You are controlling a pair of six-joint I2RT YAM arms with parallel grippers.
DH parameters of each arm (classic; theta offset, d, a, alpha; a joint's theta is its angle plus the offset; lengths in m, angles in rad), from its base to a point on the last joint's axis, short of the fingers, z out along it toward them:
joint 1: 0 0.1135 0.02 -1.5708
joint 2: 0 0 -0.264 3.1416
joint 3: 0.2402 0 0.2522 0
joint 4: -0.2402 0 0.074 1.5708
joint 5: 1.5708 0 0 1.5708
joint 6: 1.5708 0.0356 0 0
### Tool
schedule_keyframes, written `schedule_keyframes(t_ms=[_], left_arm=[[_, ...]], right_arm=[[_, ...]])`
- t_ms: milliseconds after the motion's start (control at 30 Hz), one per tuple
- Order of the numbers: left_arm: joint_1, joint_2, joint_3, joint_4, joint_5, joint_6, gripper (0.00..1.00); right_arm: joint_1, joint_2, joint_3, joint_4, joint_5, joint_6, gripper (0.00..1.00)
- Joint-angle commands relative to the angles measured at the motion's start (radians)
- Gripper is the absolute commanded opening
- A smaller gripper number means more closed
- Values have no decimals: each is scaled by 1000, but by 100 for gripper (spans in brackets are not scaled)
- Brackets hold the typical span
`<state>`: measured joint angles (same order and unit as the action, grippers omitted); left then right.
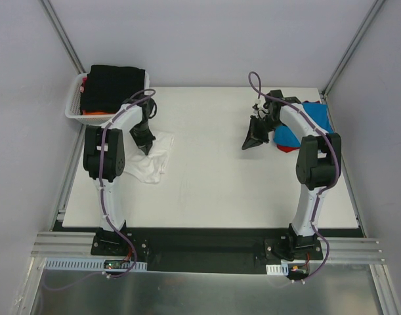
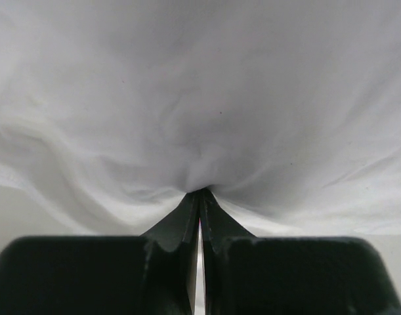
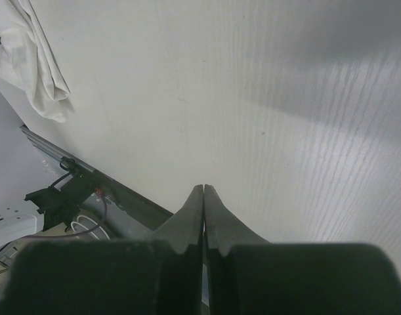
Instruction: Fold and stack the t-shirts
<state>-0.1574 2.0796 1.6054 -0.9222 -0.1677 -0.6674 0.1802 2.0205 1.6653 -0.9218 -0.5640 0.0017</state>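
Top view: left gripper (image 1: 147, 149) clamped on white shirt (image 1: 155, 164), left side of table (image 1: 220, 190), likely to spread it for folding. Shirt crumpled, creased. Your right gripper (image 1: 249, 144) closed, empty, mid-right, clear of cloth. Note blue shirt (image 1: 316, 115) far right, black shirt (image 1: 115, 82) on basket (image 1: 74, 108) far left.

The white t-shirt (image 1: 154, 161) is plain, no print, greying in its folds, close to the white of the table (image 1: 213, 190). A black t-shirt (image 1: 115, 82) tops the white lattice basket (image 1: 73, 106), with an orange t-shirt (image 1: 92, 113) showing beneath. There's a bright blue t-shirt (image 1: 316, 118) over a red t-shirt (image 1: 287, 149). The left arm (image 1: 105, 154) and right arm (image 1: 316, 164) are white and black, with purple cables (image 1: 109, 197)
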Motion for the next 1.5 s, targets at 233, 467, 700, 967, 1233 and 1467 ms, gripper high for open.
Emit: schedule_keyframes(t_ms=[233,467,700,967,1233,1467], left_arm=[[21,94,211,-67,-17,-46,0],[-60,27,286,-17,8,66,0],[-179,33,395,91,283,209,0],[-241,28,320,169,464,180,0],[-249,-84,143,172,441,167,0],[-249,-182,19,168,398,181,0]], right_arm=[[-4,-105,-27,-31,16,-17,1],[-4,-100,-36,-11,4,-8,1],[-7,-104,-24,3,45,-5,1],[-177,-56,131,-81,355,57,1],[-320,29,275,-123,518,87,1],[-357,179,402,-57,429,-3,1]])
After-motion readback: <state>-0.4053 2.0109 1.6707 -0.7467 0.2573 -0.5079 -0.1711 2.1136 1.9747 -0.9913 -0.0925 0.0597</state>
